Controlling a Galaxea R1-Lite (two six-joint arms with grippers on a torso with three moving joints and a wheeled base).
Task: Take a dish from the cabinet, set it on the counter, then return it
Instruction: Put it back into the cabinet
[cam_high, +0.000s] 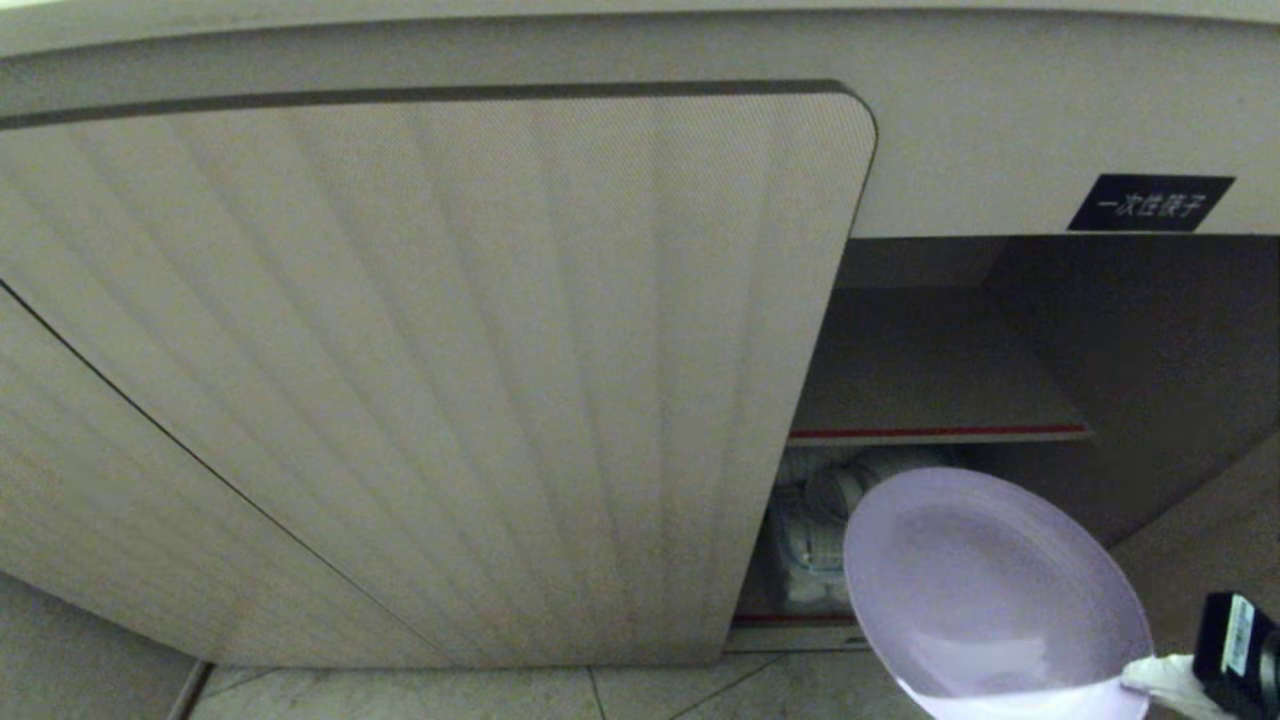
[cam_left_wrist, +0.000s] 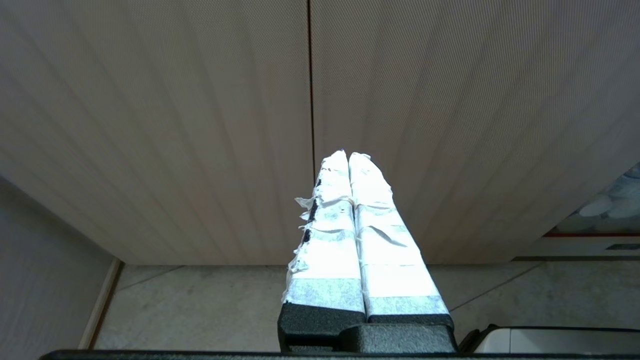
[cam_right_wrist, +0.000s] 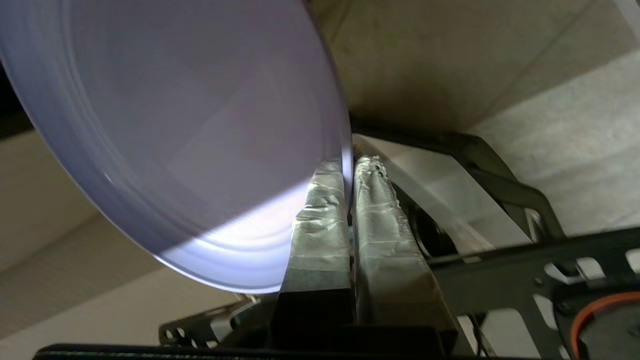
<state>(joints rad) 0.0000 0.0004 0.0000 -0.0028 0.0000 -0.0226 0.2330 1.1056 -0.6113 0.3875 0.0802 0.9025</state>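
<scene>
A round lavender dish (cam_high: 990, 590) hangs tilted in front of the open cabinet (cam_high: 940, 400), low on the right of the head view. My right gripper (cam_right_wrist: 348, 162) is shut on the dish (cam_right_wrist: 175, 125), pinching its rim between the taped fingers; in the head view only the gripper's edge (cam_high: 1180, 680) shows at the bottom right corner. My left gripper (cam_left_wrist: 348, 154) is shut on nothing, parked facing the ribbed door (cam_left_wrist: 200, 125). The counter is out of view.
The ribbed cabinet door (cam_high: 430, 370) fills the left and middle. A red-edged shelf (cam_high: 935, 432) sits inside, with white wrapped items (cam_high: 815, 530) below it. A black label (cam_high: 1150, 203) is above the opening. Tiled floor (cam_high: 600, 695) lies beneath.
</scene>
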